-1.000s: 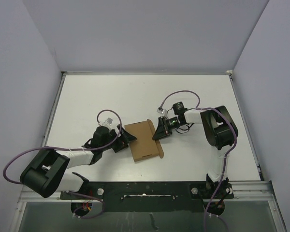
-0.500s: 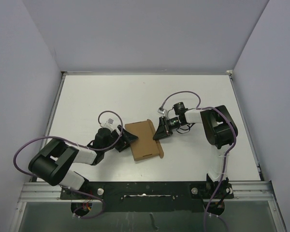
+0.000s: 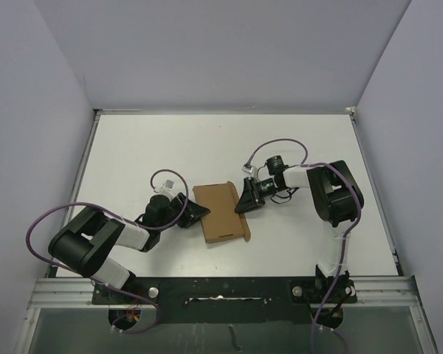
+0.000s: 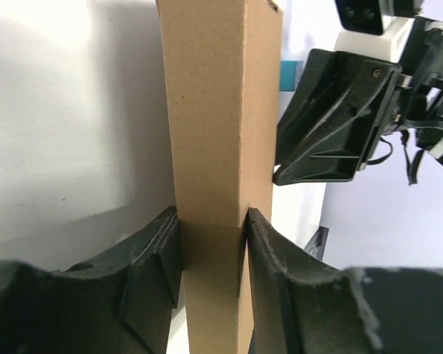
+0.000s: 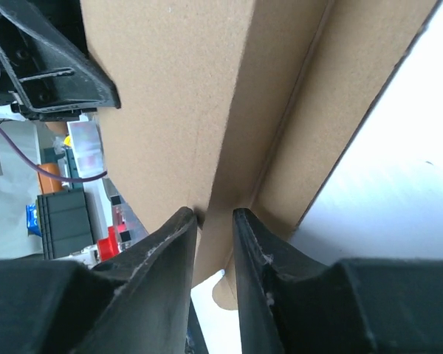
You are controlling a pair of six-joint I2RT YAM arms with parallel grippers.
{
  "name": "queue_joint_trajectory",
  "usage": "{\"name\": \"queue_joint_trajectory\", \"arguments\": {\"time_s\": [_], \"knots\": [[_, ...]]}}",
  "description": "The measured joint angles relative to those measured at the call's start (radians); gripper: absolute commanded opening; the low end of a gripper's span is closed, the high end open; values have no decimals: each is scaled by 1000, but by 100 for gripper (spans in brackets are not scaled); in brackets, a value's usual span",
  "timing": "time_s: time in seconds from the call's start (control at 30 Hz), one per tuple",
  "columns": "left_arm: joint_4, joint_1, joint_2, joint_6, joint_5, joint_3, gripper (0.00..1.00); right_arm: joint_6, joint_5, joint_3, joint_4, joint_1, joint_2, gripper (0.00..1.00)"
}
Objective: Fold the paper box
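Note:
The paper box (image 3: 221,212), a flat brown cardboard piece, lies mid-table between the two arms. My left gripper (image 3: 199,212) is at its left edge. In the left wrist view both black fingers press against the box (image 4: 214,110), so this gripper (image 4: 212,221) is shut on it. My right gripper (image 3: 241,203) is at the box's right edge. In the right wrist view its fingers (image 5: 214,215) straddle a folded edge of the box (image 5: 170,96), slightly apart. The left fingertip touches the cardboard and a narrow gap shows by the right one.
The white table (image 3: 148,147) is walled by pale purple panels on the left, back and right. Purple cables loop over both arms. The arms' mounting rail (image 3: 221,287) runs along the near edge.
My left gripper has closed onto the box's left edge. The right gripper's fingers have parted a little at the right edge. The box has barely shifted.

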Motion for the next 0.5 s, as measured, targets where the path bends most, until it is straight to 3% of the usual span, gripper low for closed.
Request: {"name": "queue_joint_trajectory", "arguments": {"time_s": [0.2,0.5], "knots": [[48,23,1,5,35,-1,20,-29,1,0,-1,-12,-17,42],[-58,124,-132,39,117,-5,14,-174,-24,9,-58,-37,-216,45]]}}
